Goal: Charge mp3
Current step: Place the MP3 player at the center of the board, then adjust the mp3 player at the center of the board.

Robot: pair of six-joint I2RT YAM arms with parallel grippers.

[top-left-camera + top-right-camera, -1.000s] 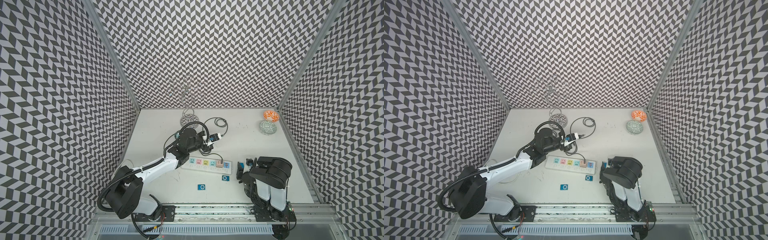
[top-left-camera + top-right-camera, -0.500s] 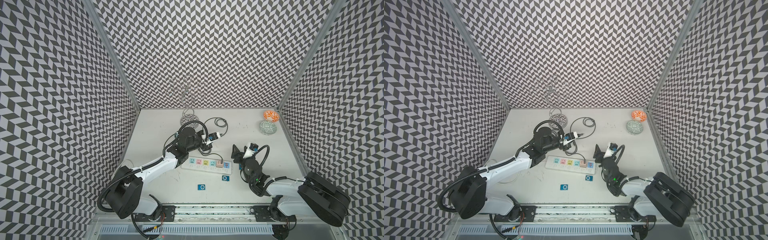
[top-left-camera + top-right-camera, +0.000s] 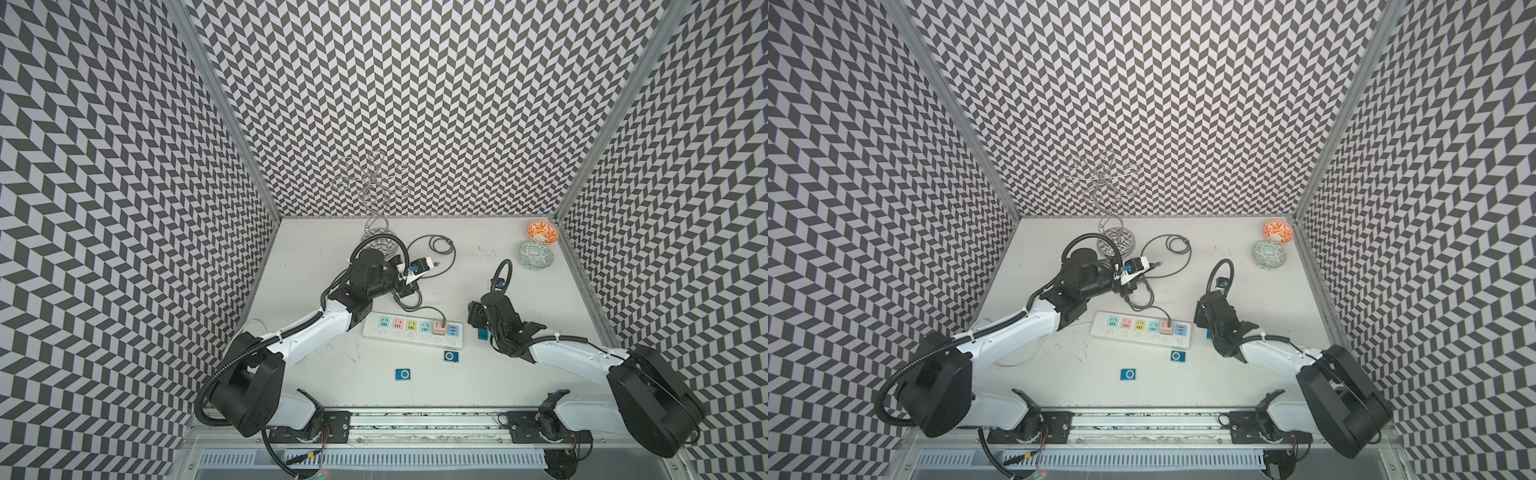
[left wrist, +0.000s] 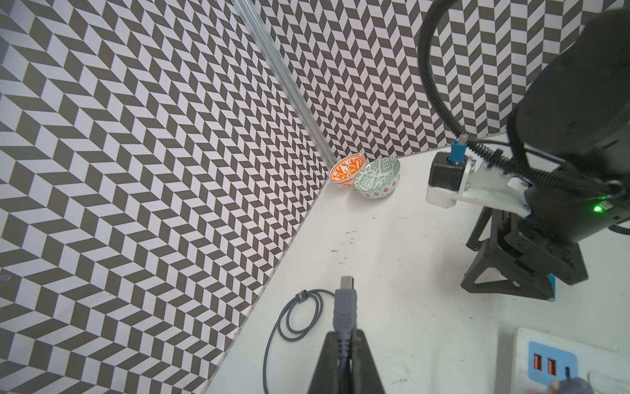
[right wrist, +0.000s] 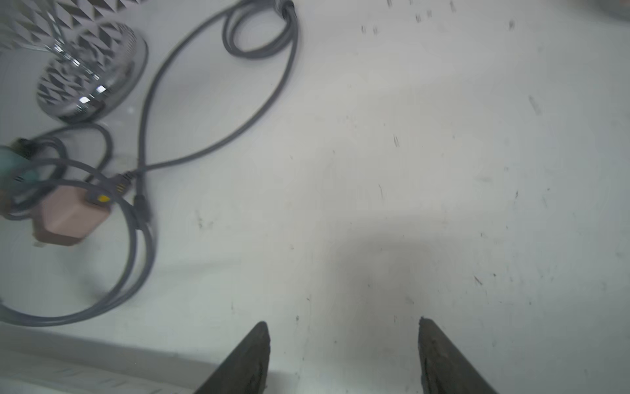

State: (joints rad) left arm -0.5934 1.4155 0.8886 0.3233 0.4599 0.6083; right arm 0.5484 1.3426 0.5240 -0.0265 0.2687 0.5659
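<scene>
In a top view, a flat blue square mp3 player (image 3: pixel 403 374) lies lower centre on the scuffed white table (image 3: pixel 478 386), just below the glossy power strip (image 3: pixel 413 338). Left wrist: the left gripper (image 4: pixel 344 336) is pinching the cable's rubbery grey plug (image 4: pixel 345 307). Right wrist: the right gripper (image 5: pixel 342 322) has its matte black jaws spread apart.

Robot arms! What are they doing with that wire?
The left gripper is shut on the small plug of the grey cable, holding it above the table. The cable's other end sits in a pink charger on the power strip. The right gripper is open and empty, near a blue mp3 player beside the strip.
</scene>
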